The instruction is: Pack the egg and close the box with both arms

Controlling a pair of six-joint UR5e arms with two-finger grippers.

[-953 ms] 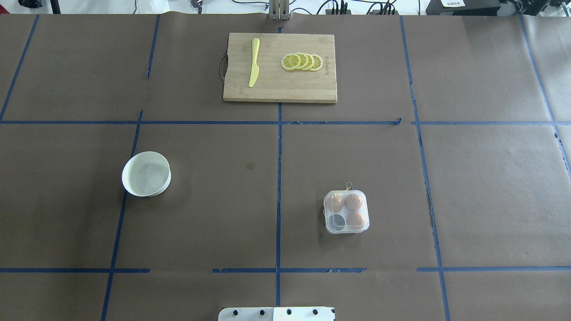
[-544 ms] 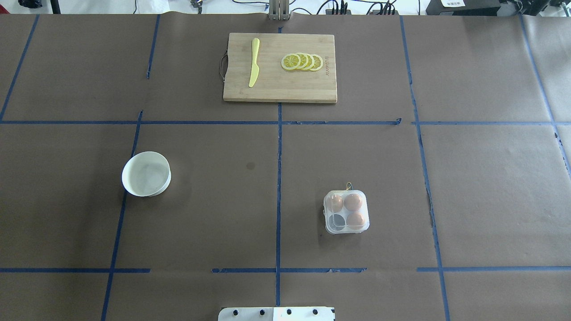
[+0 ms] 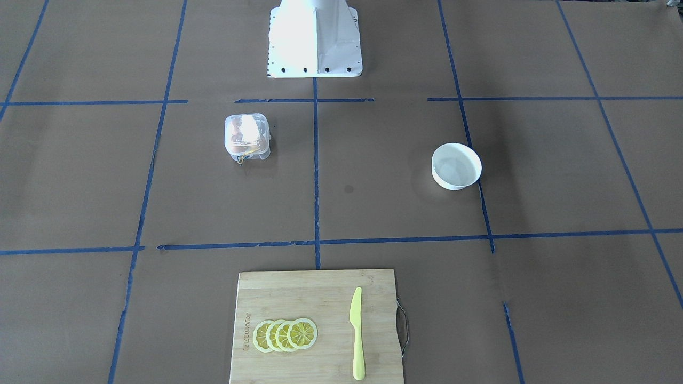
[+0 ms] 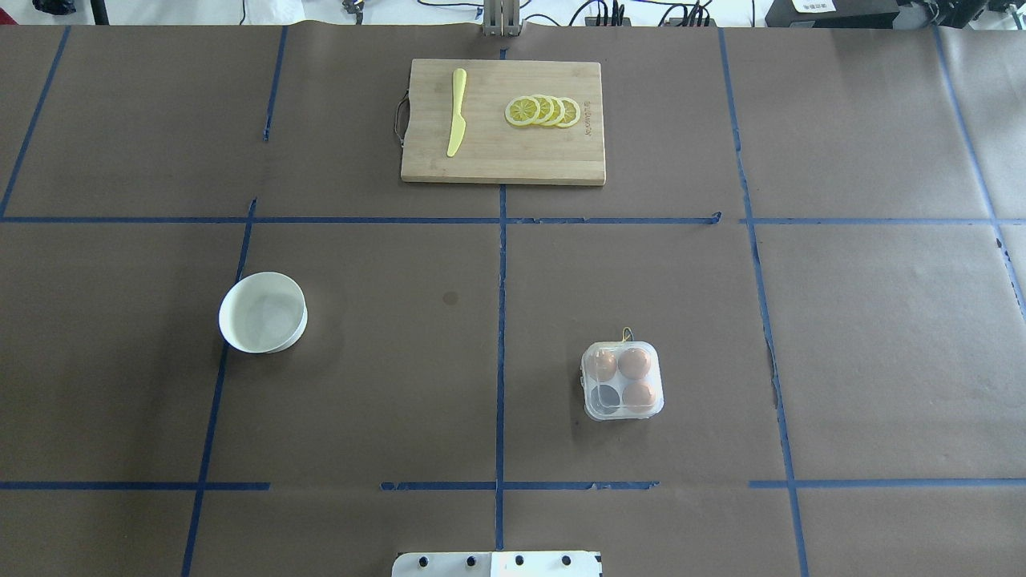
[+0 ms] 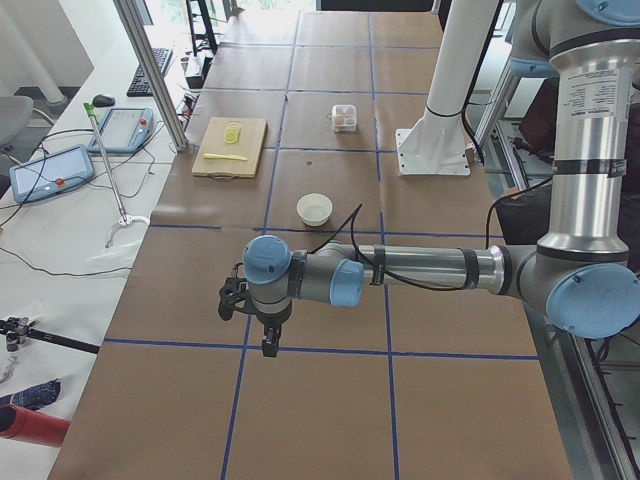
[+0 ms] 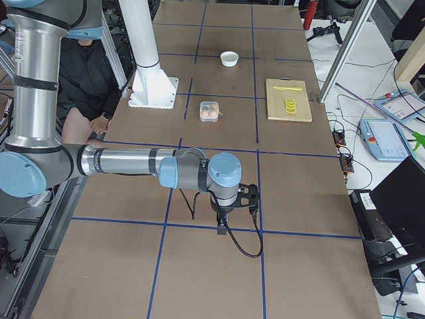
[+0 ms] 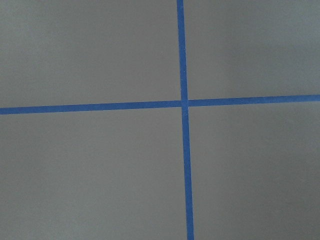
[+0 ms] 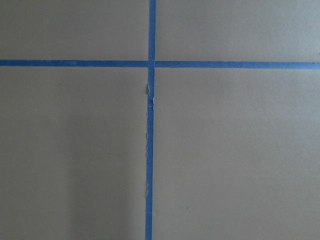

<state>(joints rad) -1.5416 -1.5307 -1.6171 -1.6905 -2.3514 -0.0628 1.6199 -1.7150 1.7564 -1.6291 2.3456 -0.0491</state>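
on the table (image 6: 302,193), the box (image 6: 210,111) sits far from the right gripper (image 6: 222,231).

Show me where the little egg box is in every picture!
Exterior front-facing: box upper left of centre.
Overhead exterior: box lower right of centre.
Exterior left: box far off, top middle.
Exterior right: box upper middle.
Left wrist: not in it.
Right wrist: not in it.
Shared landmark: the cutting board, in all four exterior views.

We see a robotics lab: brown paper-covered surface (image 4: 361,385) gridded with blue tape, grey touchscreen teach pendant (image 5: 50,172), slanted aluminium frame post (image 5: 152,70).
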